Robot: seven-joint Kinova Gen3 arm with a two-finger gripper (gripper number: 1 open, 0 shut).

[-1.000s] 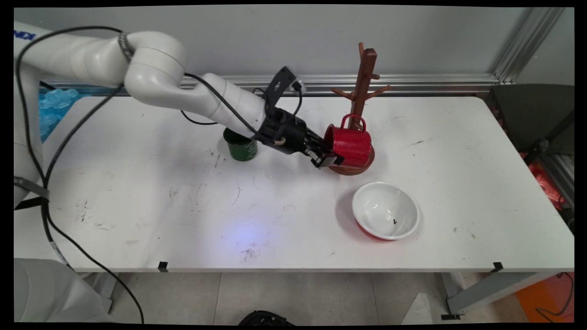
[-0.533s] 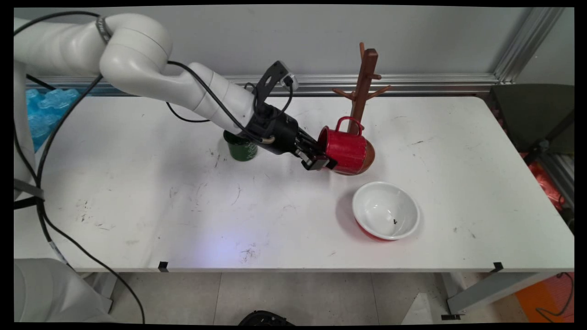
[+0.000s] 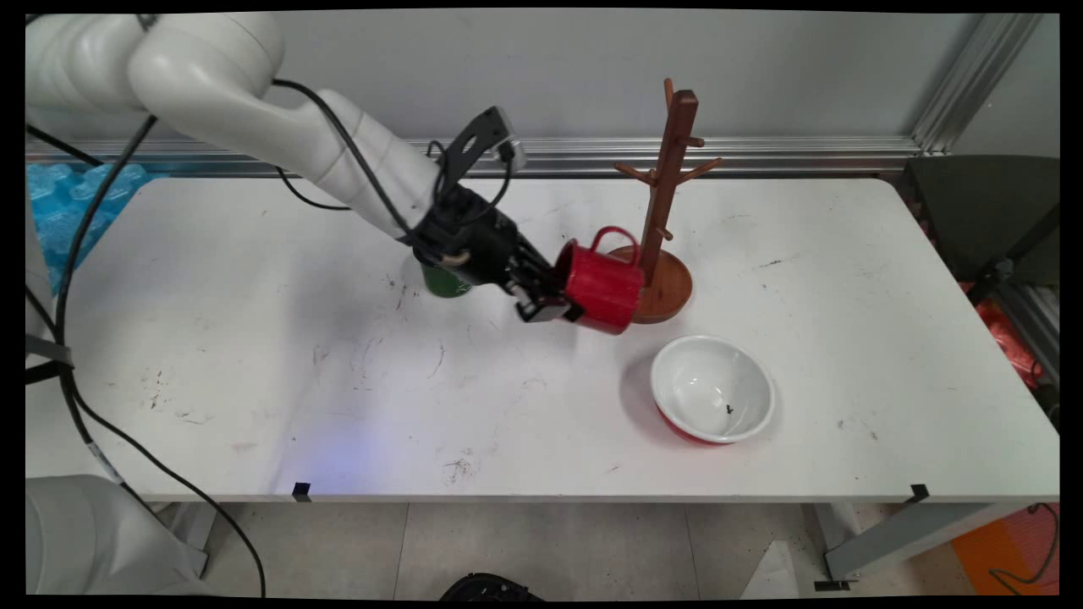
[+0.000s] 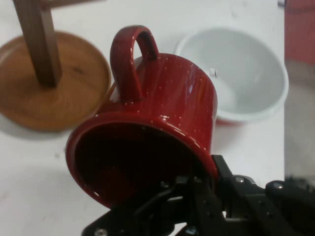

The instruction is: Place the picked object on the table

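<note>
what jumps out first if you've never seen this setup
The black gripper holds a glossy red mug by its rim, tipped on its side with the handle up, near the middle of the white table. Just beside it to the right stands a wooden mug tree on a round base, and nearer the camera sits a white bowl with a red outside. A green cup peeks out behind the arm.

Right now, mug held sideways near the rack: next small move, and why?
Probably carry the mug a little left, away from the tree. The gripper pinches the glossy red enamel mug by its rim, tipped on its side, low beside the brown wooden mug tree, with its round base close by.
</note>
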